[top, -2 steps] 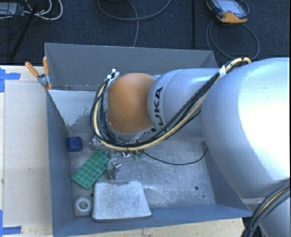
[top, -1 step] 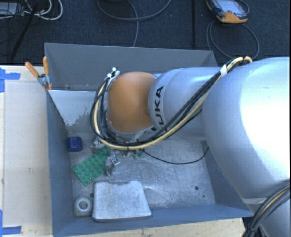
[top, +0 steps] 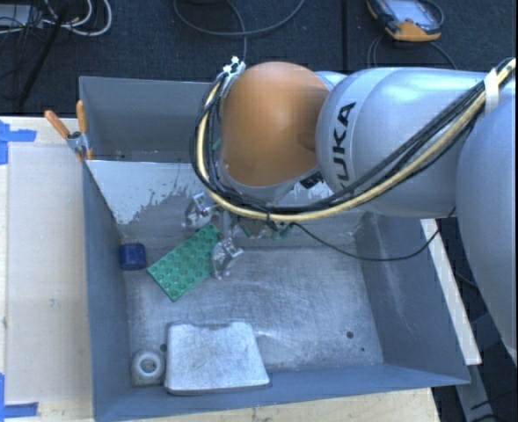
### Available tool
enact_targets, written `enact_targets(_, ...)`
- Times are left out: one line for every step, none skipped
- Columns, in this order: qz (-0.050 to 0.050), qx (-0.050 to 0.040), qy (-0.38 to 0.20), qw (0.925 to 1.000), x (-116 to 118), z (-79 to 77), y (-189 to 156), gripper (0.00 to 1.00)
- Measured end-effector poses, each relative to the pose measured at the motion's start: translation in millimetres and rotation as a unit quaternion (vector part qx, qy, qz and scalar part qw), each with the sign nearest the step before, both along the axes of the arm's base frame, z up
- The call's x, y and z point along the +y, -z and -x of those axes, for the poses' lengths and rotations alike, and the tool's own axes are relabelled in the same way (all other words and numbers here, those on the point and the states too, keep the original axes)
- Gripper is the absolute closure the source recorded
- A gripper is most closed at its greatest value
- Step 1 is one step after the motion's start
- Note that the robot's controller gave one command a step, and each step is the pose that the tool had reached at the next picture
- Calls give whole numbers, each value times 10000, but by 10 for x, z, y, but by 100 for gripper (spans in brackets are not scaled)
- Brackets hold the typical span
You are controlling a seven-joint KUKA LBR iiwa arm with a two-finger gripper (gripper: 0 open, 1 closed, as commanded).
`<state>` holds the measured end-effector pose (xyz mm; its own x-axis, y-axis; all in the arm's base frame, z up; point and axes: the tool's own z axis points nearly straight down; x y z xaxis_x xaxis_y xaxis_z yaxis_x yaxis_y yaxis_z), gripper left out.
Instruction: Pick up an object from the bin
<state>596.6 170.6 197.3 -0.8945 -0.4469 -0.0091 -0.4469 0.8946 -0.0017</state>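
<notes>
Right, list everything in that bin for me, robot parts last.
flat green studded plastic plate: one, green, bin floor left of centre, lying diagonally
small blue block: one, blue, just left of the plate
flat grey rectangular pad: one, grey, by the front wall
small pale ring: one, whitish grey, front left corner beside the pad
grey metal bin: one, grey, holding all these
silver robot arm: one, silver with orange wrist cover, over the plate's right end

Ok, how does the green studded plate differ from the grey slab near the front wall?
The green plate is studded and lies diagonally; the grey slab looks plain and sits about square to the near wall of the bin. The green plate's end lies under the end effector; the grey slab lies apart from it. Both lie flat and are roughly rectangular.
</notes>
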Motion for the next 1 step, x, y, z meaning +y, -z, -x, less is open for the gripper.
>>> enact_targets(7, 7, -1585, 9874, 340, -170, -641, 100)
